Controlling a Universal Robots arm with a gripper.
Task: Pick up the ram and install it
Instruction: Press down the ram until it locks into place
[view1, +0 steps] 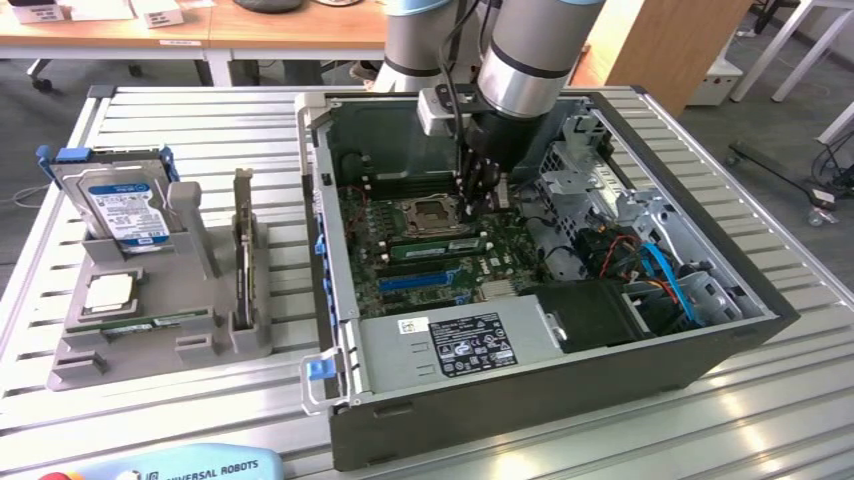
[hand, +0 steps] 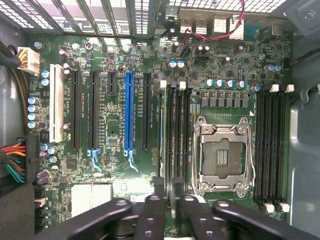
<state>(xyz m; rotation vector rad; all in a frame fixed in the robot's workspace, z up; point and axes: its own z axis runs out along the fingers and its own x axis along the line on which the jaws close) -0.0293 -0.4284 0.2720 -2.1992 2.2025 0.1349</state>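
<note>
One ram stick (view1: 430, 243) stands in a slot on the motherboard, just in front of the bare processor socket (view1: 434, 212). In the wrist view it is the stick (hand: 161, 135) in the slot nearest the expansion slots, beside the socket (hand: 222, 155). My gripper (view1: 481, 192) is down inside the computer case, over the exterior view's right end of those memory slots. Its fingers (hand: 150, 220) sit close together with nothing between them, just past the end of the slots. The second ram stick (view1: 134, 325) lies in the grey holder outside the case.
The grey holder (view1: 80, 365) on the exterior view's left also carries a hard drive (view1: 127, 205), a square silver processor (view1: 110, 290) and an upright dark card (view1: 243, 250). Inside the case (view1: 534, 405) are the power supply (view1: 461, 345), cable bundles (view1: 654, 270) and a blue expansion slot (hand: 129, 110).
</note>
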